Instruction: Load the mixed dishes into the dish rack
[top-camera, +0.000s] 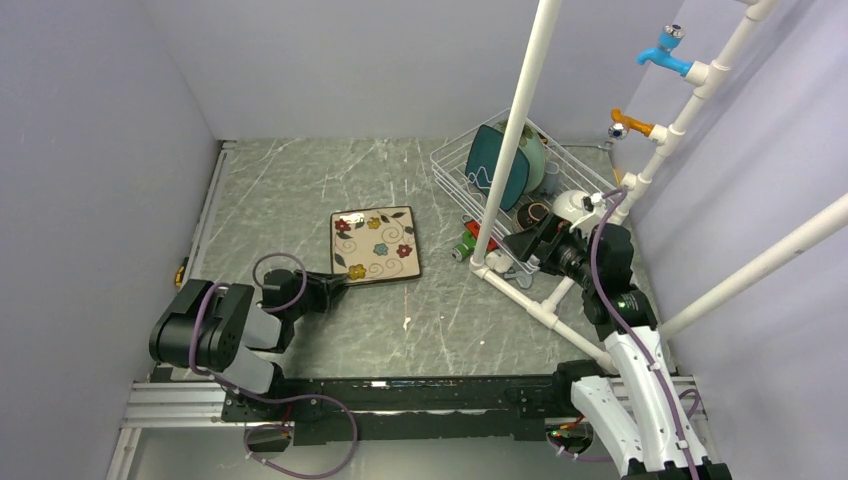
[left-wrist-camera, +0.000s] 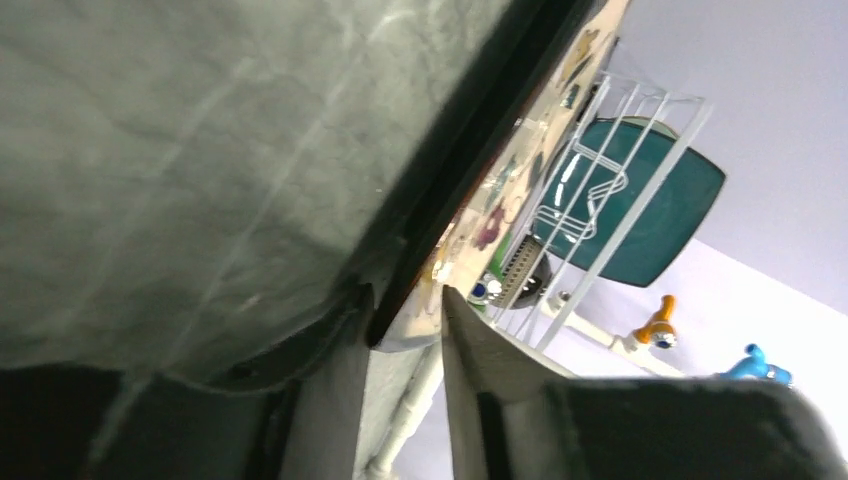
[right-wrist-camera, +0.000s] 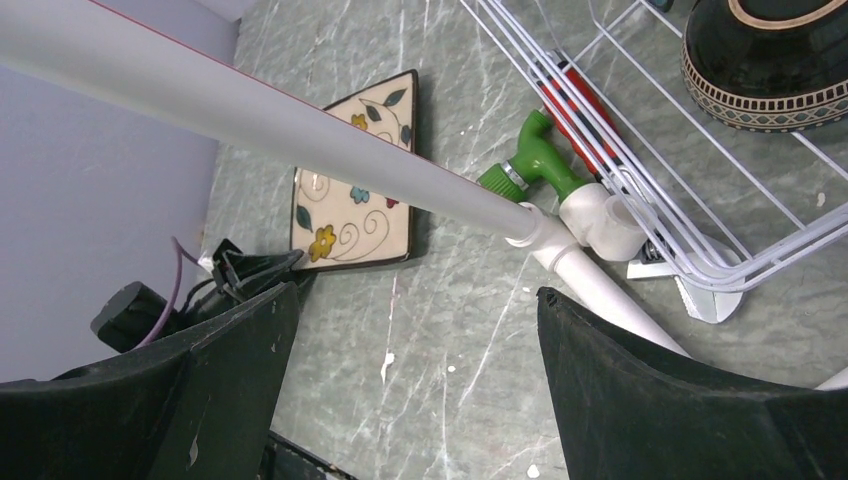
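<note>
The cream square plate with flowers (top-camera: 375, 245) lies on the table left of the dish rack (top-camera: 455, 165). My left gripper (top-camera: 335, 288) is opening at the plate's near-left corner; in the left wrist view (left-wrist-camera: 405, 300) its fingers are on either side of the dark rim of the plate (left-wrist-camera: 500, 200). The rack holds the teal square plate (top-camera: 497, 163), the mint-green plate (top-camera: 535, 160), the brown glazed bowl (top-camera: 535, 212), a white bowl (top-camera: 572, 205) and a small grey mug (top-camera: 552, 176). My right gripper (top-camera: 522, 245) is open and empty, just in front of the rack (right-wrist-camera: 700, 150) and above bare table (right-wrist-camera: 415, 290).
A white pipe frame (top-camera: 520, 130) stands across the rack's front, with its base pipes (top-camera: 520, 295) on the table. Small green (right-wrist-camera: 535, 160) and red (right-wrist-camera: 575, 95) items lie beside the rack's near corner. Blue (top-camera: 665, 50) and orange (top-camera: 632, 124) taps stick out at the right. Grey walls enclose the table.
</note>
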